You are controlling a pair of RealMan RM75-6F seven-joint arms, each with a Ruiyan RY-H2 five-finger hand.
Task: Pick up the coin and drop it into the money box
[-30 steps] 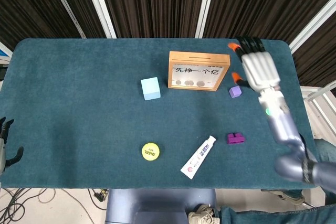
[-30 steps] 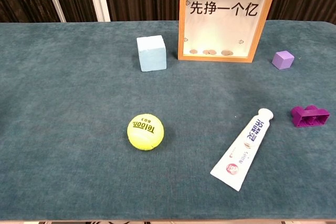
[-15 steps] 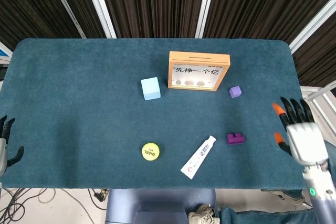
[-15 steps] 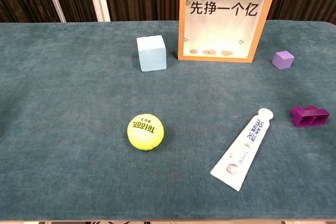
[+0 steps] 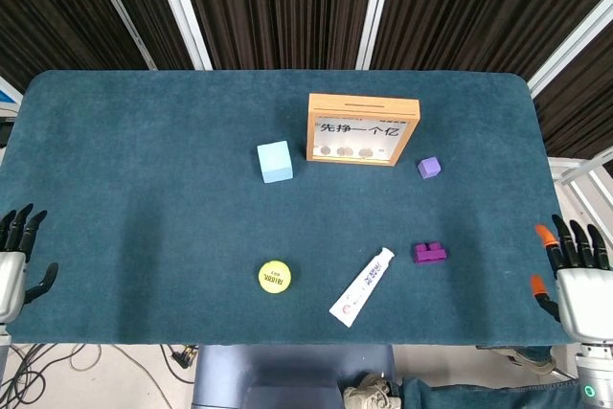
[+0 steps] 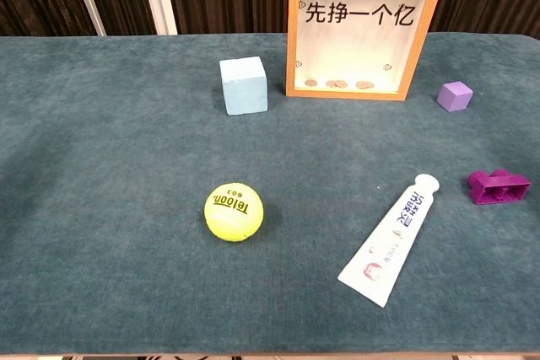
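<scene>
Right hand [image 5: 581,286] sits at the worktop's [image 5: 144,170] near right edge, fingers spread and pointing away, holding nothing. Left hand [image 5: 13,267] mirrors it at the near left edge, fingers apart, empty too. Money box [image 5: 363,128] stands upright well ahead and inward of the right hand, coins [image 6: 337,84] lying inside along its bottom.

A teal felt-topped table [image 5: 144,160] is loaded with a wooden money box [image 5: 363,129], light blue cube [image 5: 275,161], small purple cube [image 5: 429,167], purple brick [image 5: 429,253], yellow tennis ball [image 5: 274,276] and a white tube [image 5: 362,287].
</scene>
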